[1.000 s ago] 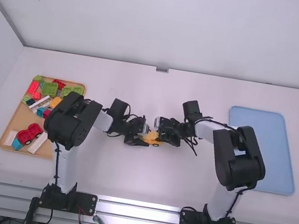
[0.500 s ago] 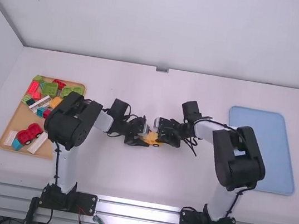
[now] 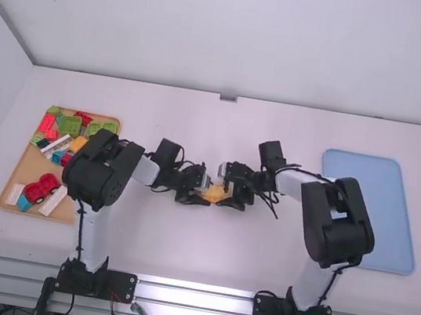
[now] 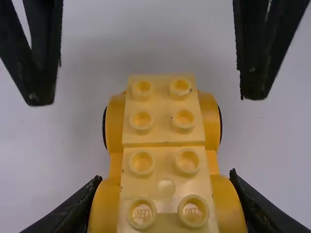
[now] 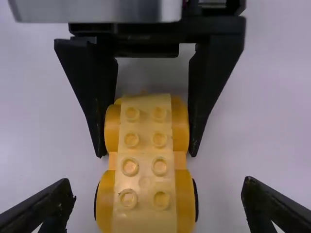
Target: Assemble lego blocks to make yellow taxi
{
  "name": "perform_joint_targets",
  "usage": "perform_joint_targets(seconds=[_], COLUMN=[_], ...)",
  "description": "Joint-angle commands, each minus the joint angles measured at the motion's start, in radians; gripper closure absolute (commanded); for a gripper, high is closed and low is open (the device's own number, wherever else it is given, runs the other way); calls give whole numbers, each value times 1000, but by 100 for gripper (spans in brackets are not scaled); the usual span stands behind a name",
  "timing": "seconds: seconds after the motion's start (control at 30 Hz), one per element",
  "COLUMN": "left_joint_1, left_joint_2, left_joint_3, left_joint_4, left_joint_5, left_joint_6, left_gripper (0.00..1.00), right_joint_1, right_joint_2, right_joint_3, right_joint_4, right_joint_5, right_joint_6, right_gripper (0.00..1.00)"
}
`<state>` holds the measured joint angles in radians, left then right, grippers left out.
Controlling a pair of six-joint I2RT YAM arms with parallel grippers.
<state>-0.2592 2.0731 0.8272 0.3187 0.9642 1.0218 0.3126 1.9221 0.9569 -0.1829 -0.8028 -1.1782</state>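
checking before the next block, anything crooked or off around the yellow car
Nothing stands out. The yellow car is straight, its studs in even rows, with the left gripper shut on it and the right gripper open around its other end. The loose blocks are jumbled, but within their tray.

Text, labels, numbers: none legible | yellow studs (image 4: 141, 212): marks unreadable
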Motion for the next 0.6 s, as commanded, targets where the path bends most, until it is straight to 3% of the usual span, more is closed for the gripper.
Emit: perform_joint_targets(seconds=[0.0, 0.03, 0.1, 0.13, 0.2, 0.57], left_joint_1=[-3, -3, -3, -3, -3, -3], left_joint_2=[12, 12, 12, 12, 12, 12], left_joint_3=[-2, -2, -2, -2, -2, -2], left_joint_4=[-4, -4, -4, -4, -4, -4], left_joint_5=[-5, -4, -5, -5, -4, -5], left_joint_6=[15, 16, 16, 16, 15, 15], left_gripper=[57, 57, 57, 57, 57, 57], right_joint_1=[-27, -37, -55, -64, -73, -34], right_joint_2=[-30, -35, -45, -50, -52, -15], right_joint_3=[-14, -14, -14, -14, -14, -16], right_joint_4=[-3, -4, -4, -4, -5, -10], right_joint_5=[-93, -117, -159, -179, -193, -188], right_joint_6=[1, 0, 0, 0, 1, -7], right_gripper=[9, 9, 19, 57, 100, 100])
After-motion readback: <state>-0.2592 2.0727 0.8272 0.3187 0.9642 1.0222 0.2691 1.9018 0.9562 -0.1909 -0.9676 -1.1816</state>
